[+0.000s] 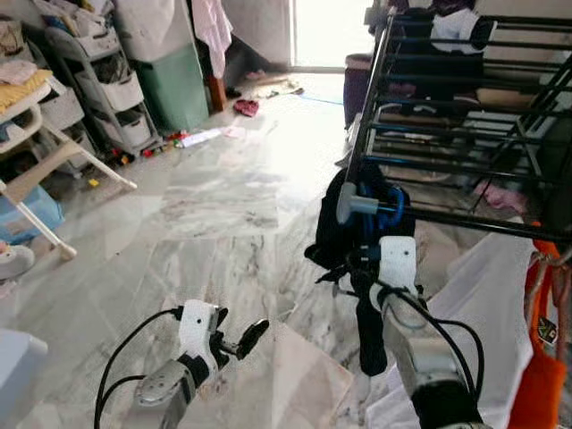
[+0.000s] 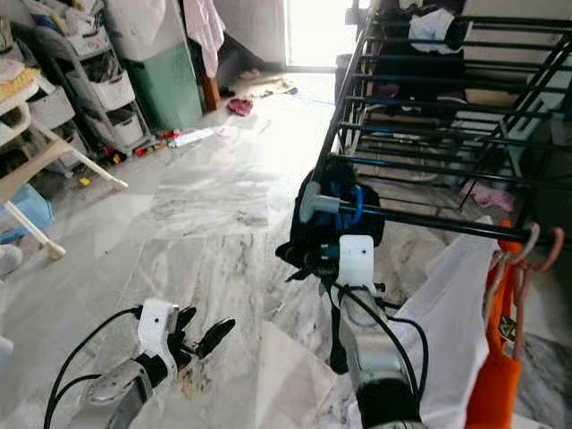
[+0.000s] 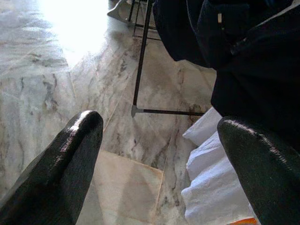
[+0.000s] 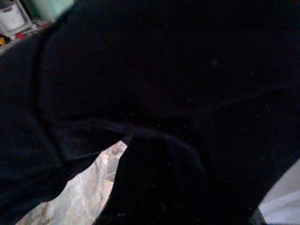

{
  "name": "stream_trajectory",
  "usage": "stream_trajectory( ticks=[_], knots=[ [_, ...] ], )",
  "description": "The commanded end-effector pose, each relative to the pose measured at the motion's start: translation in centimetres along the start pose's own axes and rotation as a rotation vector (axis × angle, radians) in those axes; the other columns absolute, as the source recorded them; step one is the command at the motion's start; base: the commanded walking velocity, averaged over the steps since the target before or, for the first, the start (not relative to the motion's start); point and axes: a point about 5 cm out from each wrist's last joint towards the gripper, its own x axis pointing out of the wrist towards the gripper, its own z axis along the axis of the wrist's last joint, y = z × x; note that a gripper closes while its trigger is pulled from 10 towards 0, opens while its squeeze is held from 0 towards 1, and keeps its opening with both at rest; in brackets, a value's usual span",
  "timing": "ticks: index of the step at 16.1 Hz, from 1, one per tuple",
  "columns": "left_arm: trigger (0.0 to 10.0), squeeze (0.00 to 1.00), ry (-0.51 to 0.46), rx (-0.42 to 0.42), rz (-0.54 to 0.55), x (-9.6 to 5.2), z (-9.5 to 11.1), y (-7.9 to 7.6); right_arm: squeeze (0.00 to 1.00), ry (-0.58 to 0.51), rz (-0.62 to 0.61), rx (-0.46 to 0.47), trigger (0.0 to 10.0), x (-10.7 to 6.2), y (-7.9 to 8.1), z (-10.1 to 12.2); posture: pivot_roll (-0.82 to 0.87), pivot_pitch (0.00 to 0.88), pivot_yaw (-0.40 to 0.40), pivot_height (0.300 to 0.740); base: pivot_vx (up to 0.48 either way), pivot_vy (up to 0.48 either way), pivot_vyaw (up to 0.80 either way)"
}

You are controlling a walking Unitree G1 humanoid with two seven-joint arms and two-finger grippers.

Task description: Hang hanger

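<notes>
Grey-veined marble floor [image 1: 206,232] extends to a black metal drying rack [image 1: 465,134] on the right. The blue plastic hanger [image 1: 386,211], carrying a dark navy garment [image 1: 344,228], sits at the rack's near corner rail. The right end effector [image 1: 357,268] is pressed into the garment; its grasp state cannot be determined. The left end effector [image 1: 239,338] hovers high over the floor, fingers [image 3: 70,159] spread, released.
</notes>
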Motion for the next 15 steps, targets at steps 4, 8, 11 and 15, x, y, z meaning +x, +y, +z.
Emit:
stream_trajectory(
  ticks=[4, 8, 11, 15],
  knots=[
    [10.0, 0.0, -0.015, -0.015, -0.056, 0.1, 0.0, -0.1, 0.0, 0.024, -0.046, 0.027, 10.0, 0.9, -0.1, 0.7, -0.14, 0.0, 0.061, 0.74, 0.0, 0.0, 0.0],
    [10.0, 0.0, 0.005, -0.039, -0.079, 0.1, -1.4, 0.2, 0.0, 0.08, -0.082, 0.064, 10.0, 1.1, -0.6, 0.0, -0.15, 0.0, 0.062, 0.74, 0.0, 0.0, 0.0],
    [10.0, 0.0, 0.056, -0.056, -0.057, -0.1, -3.2, 0.8, 0.0, 0.095, -0.082, 0.077, 10.0, 1.2, -0.5, -0.1, -0.15, 0.0, 0.062, 0.74, 0.0, 0.0, 0.0],
    [10.0, 0.0, 0.207, -0.1, 0.031, -1.7, -6.9, 1.8, 0.0, 0.151, -0.078, 0.088, 10.0, 0.5, -0.3, -1.2, -0.14, 0.0, 0.056, 0.74, 0.0, 0.0, 0.0]
  ],
)
